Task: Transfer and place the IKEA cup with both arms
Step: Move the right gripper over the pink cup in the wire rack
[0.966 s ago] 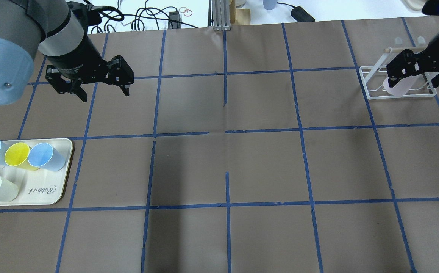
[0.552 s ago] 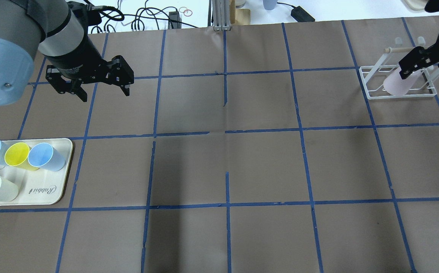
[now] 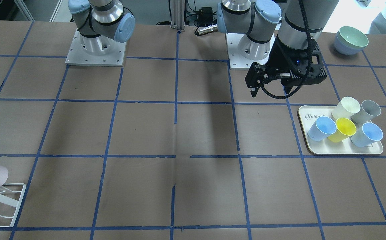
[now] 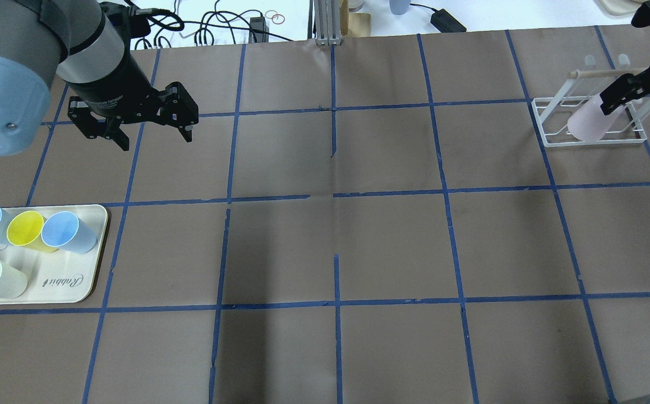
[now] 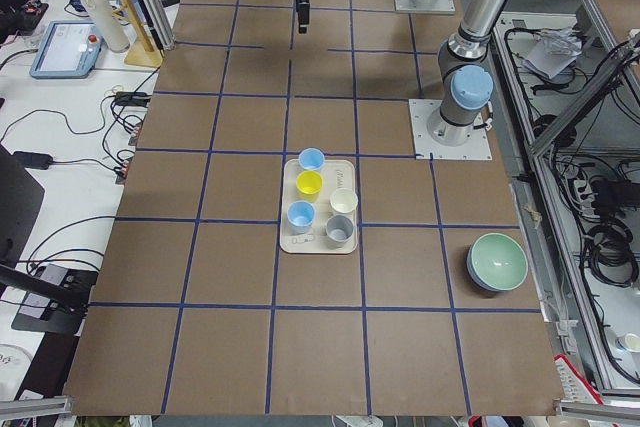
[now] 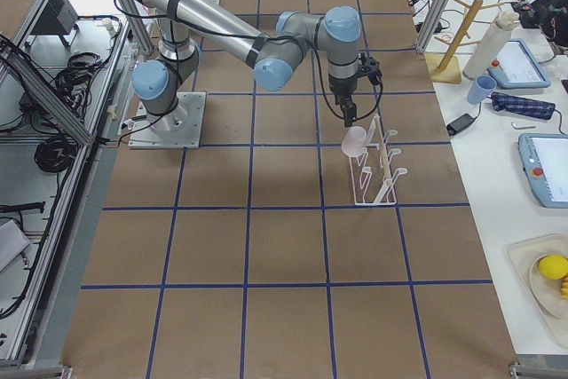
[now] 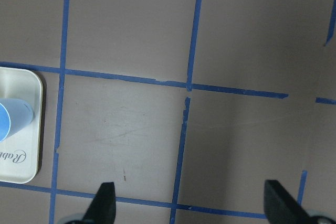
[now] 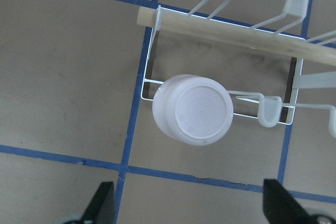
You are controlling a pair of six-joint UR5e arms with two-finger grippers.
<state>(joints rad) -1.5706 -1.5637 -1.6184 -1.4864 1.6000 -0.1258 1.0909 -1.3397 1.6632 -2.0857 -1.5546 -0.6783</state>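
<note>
Brown paper tabletop (image 4: 336,247) carries a white wire rack (image 4: 549,140). The pale pink plastic tumbler (image 8: 193,109) sits inverted on it, directly beneath the right gripper (image 8: 189,205) and untouched. That pincer's fingers stand wide apart, as do the left gripper's (image 4: 156,141).

Pale pink cup (image 8: 192,108), white rack (image 8: 262,109) (brown table (image 4: 386,247), blue grid (image 4: 392,193)).

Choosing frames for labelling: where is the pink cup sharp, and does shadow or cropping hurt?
Right wrist view: pink cup sharp, evenly lit. Front-facing view: pink cup cut by the left edge. Overhead view: soft shadow bands on the table, none over the pink cup.
</note>
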